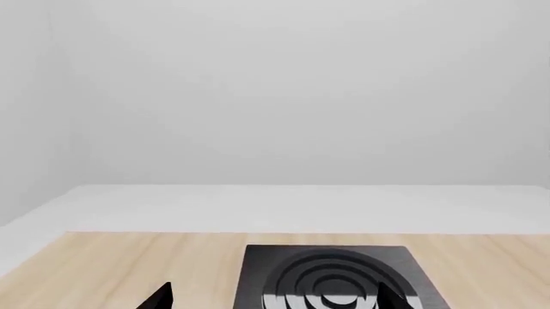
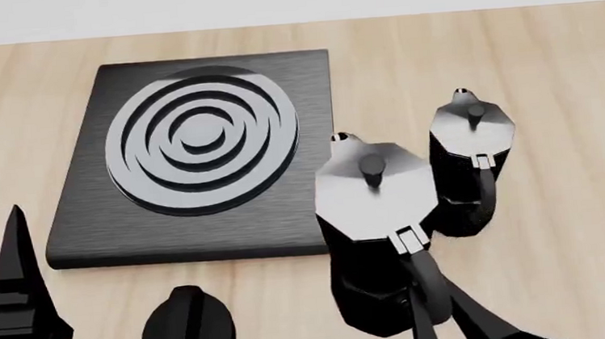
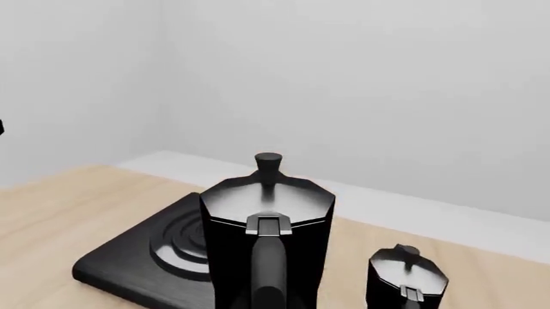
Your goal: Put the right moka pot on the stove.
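Holding the right moka pot (image 2: 376,212) by its curved handle, the right gripper (image 2: 450,324) clenches; pot sits just ahead of the fingers, beside the stove (image 2: 91,227). Rigid, glossy, probably top-heavy. The left gripper (image 1: 275,297) is spread.

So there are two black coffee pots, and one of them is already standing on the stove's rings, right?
Not quite. There are two black pots, but neither stands on the stove. The head view shows the near pot and the far pot both beside it, on the wooden table.
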